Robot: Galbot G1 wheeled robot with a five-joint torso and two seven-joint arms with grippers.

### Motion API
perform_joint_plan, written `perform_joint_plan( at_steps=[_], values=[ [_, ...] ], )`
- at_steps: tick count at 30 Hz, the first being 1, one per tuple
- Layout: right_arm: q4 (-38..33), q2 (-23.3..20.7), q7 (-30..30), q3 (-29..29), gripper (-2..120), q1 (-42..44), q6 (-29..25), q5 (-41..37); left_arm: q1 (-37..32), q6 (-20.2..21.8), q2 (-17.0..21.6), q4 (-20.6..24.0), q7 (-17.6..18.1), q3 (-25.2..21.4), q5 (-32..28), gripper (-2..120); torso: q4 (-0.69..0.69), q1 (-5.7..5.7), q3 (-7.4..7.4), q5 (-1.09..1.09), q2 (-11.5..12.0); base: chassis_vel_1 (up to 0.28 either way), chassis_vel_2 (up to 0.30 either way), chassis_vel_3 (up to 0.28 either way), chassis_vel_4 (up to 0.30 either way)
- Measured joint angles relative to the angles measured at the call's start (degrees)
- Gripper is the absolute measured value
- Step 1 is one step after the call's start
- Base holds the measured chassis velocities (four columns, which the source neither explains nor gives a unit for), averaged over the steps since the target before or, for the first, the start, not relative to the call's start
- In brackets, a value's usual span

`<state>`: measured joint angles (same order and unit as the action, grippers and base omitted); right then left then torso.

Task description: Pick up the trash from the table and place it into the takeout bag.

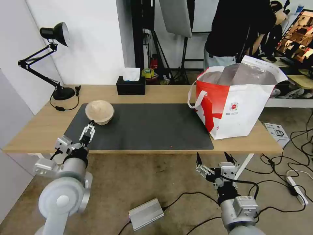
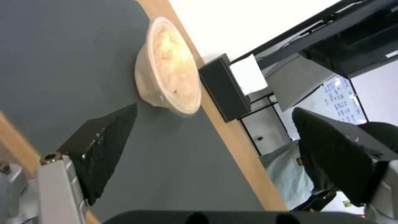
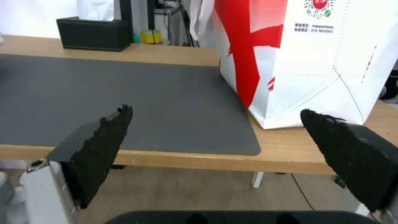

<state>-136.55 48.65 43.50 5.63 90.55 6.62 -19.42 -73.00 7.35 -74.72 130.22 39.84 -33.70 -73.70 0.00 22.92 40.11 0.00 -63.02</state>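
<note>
A beige plastic bowl (image 1: 99,111) (image 2: 170,81), the trash in view, sits on the left part of the dark grey mat (image 1: 146,127) on the light-wood table (image 1: 39,130). My left gripper (image 1: 88,129) (image 2: 215,109) hovers over the mat's front left corner, just short of the bowl, open and holding nothing. The white-and-red takeout bag (image 1: 238,104) (image 3: 315,62) stands upright at the table's right end, its mouth open. My right gripper (image 1: 212,156) (image 3: 215,109) hovers open just short of the table's front edge, in front of the bag.
A black tissue box (image 1: 131,85) (image 3: 93,32) sits at the table's back edge and a black desk lamp (image 1: 53,36) at the back left. On the floor lie a silver box (image 1: 145,213) and cables (image 1: 287,163).
</note>
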Motion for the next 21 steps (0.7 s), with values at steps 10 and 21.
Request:
perform_joint_plan(
  at_steps=[10, 21],
  values=[
    [0.00, 0.00, 0.00, 0.00, 100, 0.00, 0.00, 0.00, 4.87, 0.06, 0.82, -4.21, 1.09, 1.20, -2.23, 100, 0.00, 0.00, 0.00, 0.00, 0.00, 0.000, 0.000, 0.000, 0.000],
    [0.00, 0.00, 0.00, 0.00, 100, 0.00, 0.00, 0.00, 10.02, 0.73, 2.10, -8.60, 3.92, 2.17, -4.44, 100, 0.00, 0.00, 0.00, 0.00, 0.00, 0.000, 0.000, 0.000, 0.000]
  ],
)
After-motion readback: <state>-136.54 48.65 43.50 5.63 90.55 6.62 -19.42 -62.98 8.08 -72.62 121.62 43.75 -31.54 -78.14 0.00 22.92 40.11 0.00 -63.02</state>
